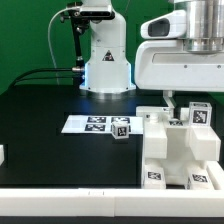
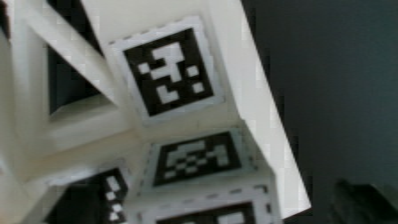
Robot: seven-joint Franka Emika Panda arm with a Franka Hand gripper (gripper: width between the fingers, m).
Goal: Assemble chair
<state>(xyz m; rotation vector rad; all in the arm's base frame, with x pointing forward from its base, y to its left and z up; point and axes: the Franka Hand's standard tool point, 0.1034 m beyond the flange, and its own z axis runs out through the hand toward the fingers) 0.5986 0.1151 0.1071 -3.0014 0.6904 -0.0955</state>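
Note:
The chair's white blocky pieces (image 1: pixel 178 150) with black-and-white tags stand grouped at the exterior view's right. My gripper (image 1: pixel 170 106) has come down from above onto the top of this group, beside an upright tagged piece (image 1: pixel 198 114). In the wrist view a tagged white bar (image 2: pixel 178 90) fills the frame very close up and runs down between my dark fingers (image 2: pixel 370 200), which barely show. The jaws are open, not closed on this bar. A small loose tagged white piece (image 1: pixel 121 128) lies on the black table to the left of the group.
The marker board (image 1: pixel 90 124) lies flat mid-table, next to the small piece. The robot base (image 1: pixel 107 65) stands at the back. Another white part (image 1: pixel 2 155) pokes in at the left edge. A white rail (image 1: pixel 70 205) runs along the table's front.

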